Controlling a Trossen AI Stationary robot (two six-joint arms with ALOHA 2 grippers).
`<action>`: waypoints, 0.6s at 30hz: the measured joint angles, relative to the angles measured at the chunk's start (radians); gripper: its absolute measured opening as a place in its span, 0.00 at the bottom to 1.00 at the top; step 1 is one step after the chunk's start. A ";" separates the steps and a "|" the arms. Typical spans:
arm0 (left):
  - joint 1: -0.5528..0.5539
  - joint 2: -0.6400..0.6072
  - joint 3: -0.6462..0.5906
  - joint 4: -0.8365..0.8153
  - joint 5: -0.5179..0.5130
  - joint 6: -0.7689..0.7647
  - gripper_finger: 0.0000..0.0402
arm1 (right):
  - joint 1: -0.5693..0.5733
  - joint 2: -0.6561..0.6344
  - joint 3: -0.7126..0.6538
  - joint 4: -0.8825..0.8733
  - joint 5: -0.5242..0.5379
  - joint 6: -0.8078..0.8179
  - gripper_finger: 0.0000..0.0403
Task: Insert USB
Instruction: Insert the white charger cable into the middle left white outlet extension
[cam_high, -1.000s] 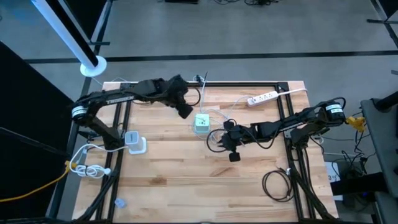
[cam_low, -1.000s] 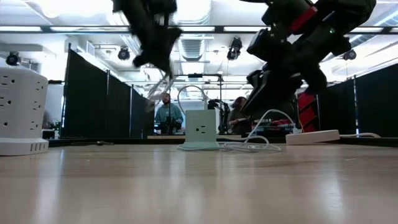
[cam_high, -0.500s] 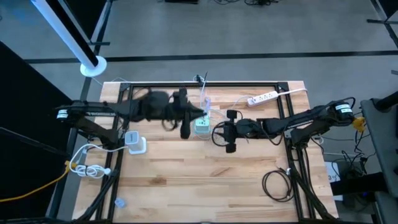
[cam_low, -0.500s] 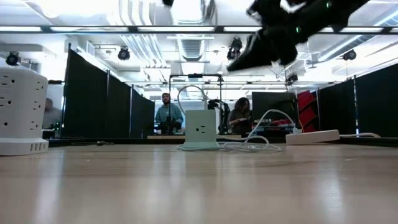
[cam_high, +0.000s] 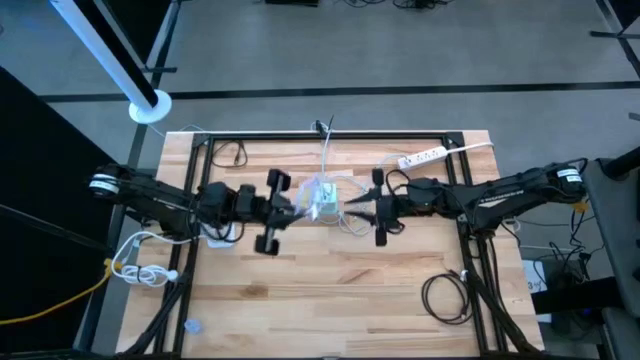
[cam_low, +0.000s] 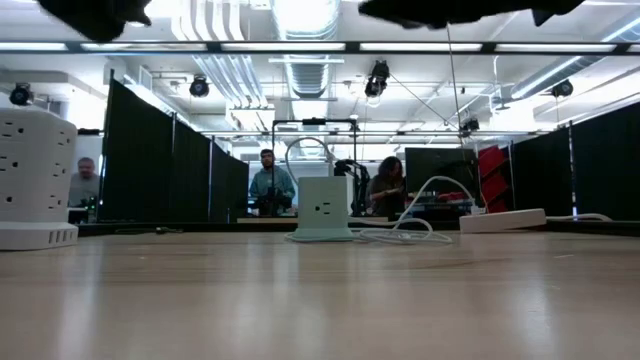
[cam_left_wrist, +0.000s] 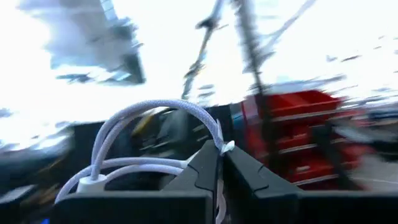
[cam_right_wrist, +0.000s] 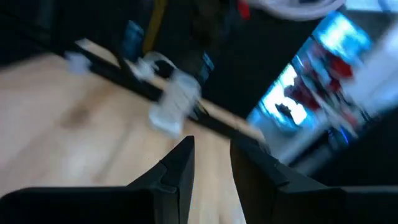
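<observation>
Over the last second both arms have swung away from their earlier poses and now reach toward each other above the middle of the worktop (cam_high: 330, 300): the left pincer (cam_high: 283, 205) has come in from nearer the back edge to just beside the small white charger cube (cam_high: 322, 198), and the right pincer (cam_high: 380, 207) has slid up from nearer the front edge to the cube's other side. The left pincer is clamped on the white USB cable (cam_left_wrist: 155, 118), whose loop arches over the fingers in the left wrist view; the right pincer stands narrowly apart with nothing visibly between its fingers (cam_right_wrist: 177, 168). That suggests the plug has been carried to the cube and the lining-up is about to begin, though which face of the cube holds the port cannot be made out from above. In the low view the cube (cam_low: 323, 208) sits alone on the wood with cable slack beside it and both arms well overhead, so there is room to descend. The white power strip (cam_high: 420, 157) lies near the far-right edge, well clear, and the black cable coil (cam_high: 445, 296) sits front right
</observation>
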 joint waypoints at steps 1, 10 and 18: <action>0.000 0.004 -0.020 0.044 0.044 0.004 0.00 | 0.000 0.009 0.000 0.036 -0.027 -0.018 0.21; 0.001 0.005 -0.065 0.043 0.090 0.008 0.00 | -0.001 0.111 0.000 0.380 -0.044 -0.074 0.23; 0.001 0.005 -0.064 -0.048 0.081 -0.001 0.00 | 0.014 0.147 0.029 0.426 -0.044 -0.083 0.27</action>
